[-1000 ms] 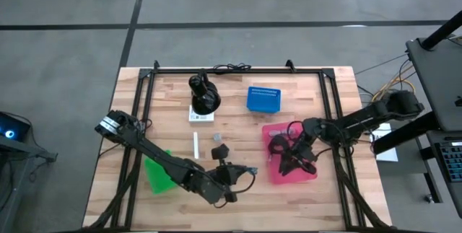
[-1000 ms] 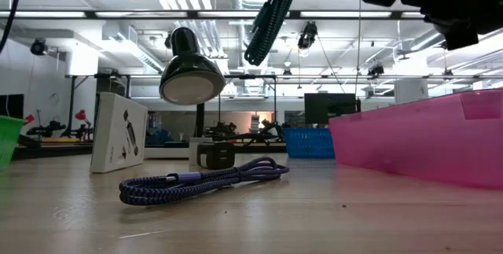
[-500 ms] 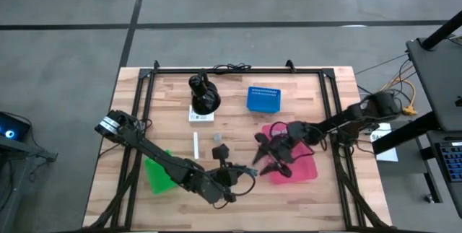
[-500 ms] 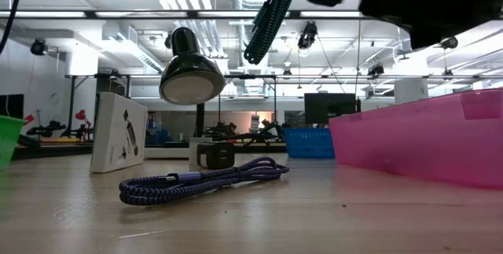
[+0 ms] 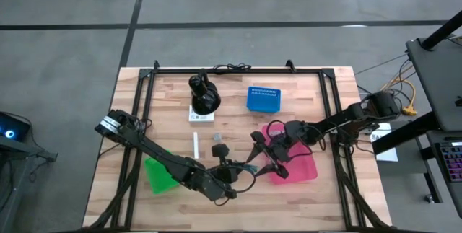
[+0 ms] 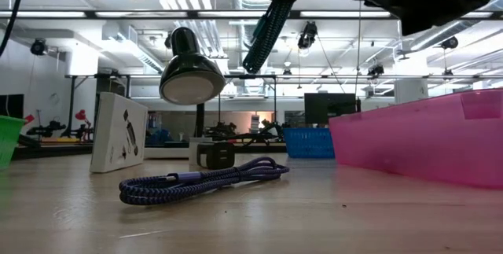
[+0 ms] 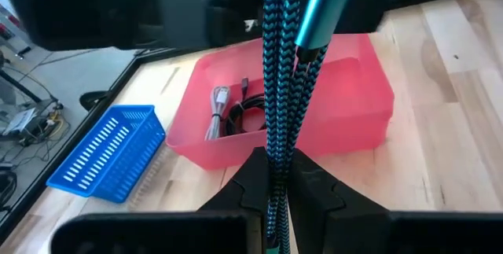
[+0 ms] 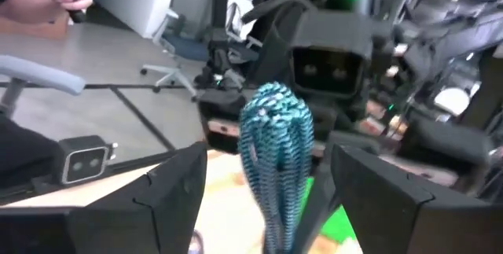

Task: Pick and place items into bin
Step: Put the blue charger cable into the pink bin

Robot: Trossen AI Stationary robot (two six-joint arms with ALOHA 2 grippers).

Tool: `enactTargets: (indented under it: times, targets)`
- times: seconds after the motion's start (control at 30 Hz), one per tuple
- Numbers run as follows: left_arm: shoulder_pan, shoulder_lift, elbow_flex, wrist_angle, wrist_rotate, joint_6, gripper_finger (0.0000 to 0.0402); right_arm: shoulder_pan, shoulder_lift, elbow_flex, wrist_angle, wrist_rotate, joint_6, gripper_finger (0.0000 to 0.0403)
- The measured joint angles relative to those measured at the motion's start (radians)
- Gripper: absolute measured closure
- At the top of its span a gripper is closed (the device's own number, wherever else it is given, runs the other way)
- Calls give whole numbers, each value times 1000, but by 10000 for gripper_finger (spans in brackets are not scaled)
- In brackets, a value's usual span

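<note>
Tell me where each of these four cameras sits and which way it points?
High view: overhead, looking straight down; both arms show.
Low view: table height, looking across at a purple cable; arms overhead.
Left wrist view: on the left arm; its pincer grips a teal cable before the pink bin.
Right wrist view: its open pincer faces that cable.
Both wrist views share the teal cable.

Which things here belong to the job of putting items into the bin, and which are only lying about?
For the job:
- teal cable, held by the shut left gripper, with the open right gripper at it
- pink bin
- white stick
- dark block
- purple cable

Lying about:
- blue basket
- black lamp
- white box
</note>
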State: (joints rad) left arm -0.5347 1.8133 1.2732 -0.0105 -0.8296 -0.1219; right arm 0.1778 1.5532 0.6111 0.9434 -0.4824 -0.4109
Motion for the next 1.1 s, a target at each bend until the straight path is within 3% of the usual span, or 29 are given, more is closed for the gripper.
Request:
enactTargets:
  times: [0.33,1.1]
  targets:
    - [7,0,-5,4,-1,-1,391,-1,2,18,-20,0,42,165]
    - [44,0,-5,4,0,-1,391,1,2,20,-16,15,41,256]
